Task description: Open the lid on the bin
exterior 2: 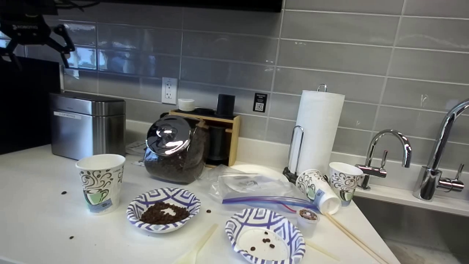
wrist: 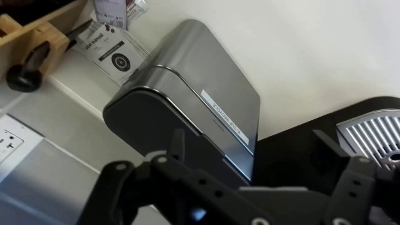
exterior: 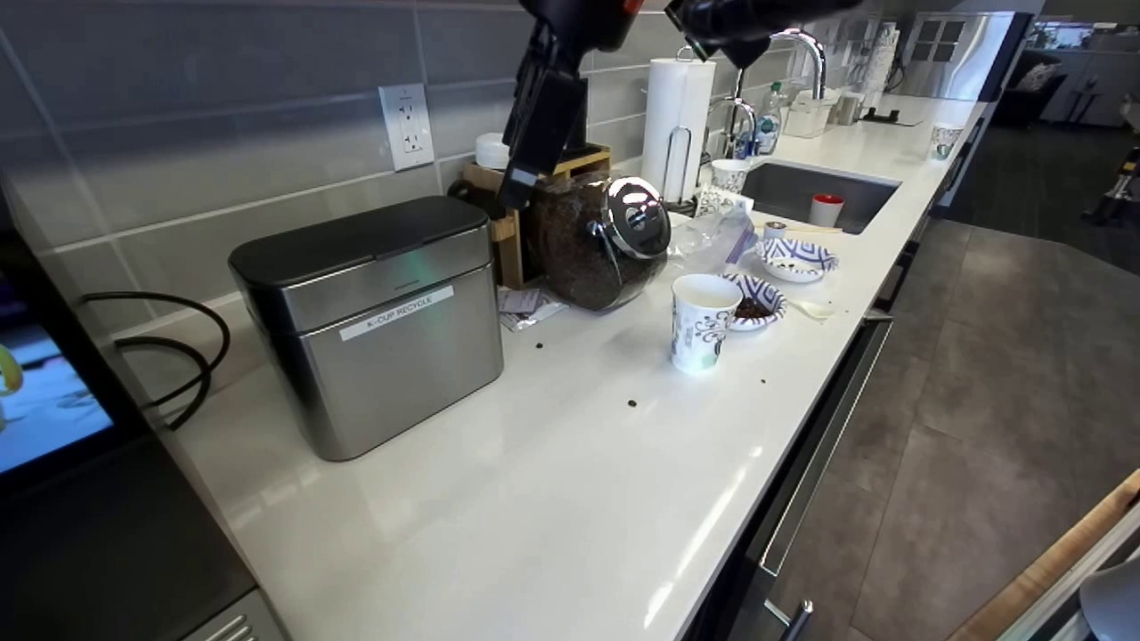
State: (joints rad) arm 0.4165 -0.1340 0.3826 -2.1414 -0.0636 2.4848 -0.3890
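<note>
The bin (exterior: 410, 365) is a boxy brushed-steel container with a white K-CUP RECYCLE label. It stands upright near the wall and shows in an exterior view (exterior 2: 88, 128) and in the wrist view (wrist: 215, 72). Its lid (exterior: 356, 236) lies shut and shows as a flat dark top panel with rounded corners. The lid also shows in the wrist view (wrist: 147, 122), partly hidden behind a finger. The bin's inside is hidden. My gripper (exterior 2: 40, 62) is open, empty and apart from the bin, above it. In the wrist view its fingers (wrist: 251, 136) stand wide apart.
A black machine with a screen (exterior: 53, 374) stands close beside the bin. On the bin's other side are a coffee-bean jar (exterior: 579, 249) and a wooden box (exterior 2: 234, 143). A paper cup (exterior: 699, 329), bowls (exterior 2: 165, 216) and a paper towel roll (exterior 2: 318, 128) stand further along.
</note>
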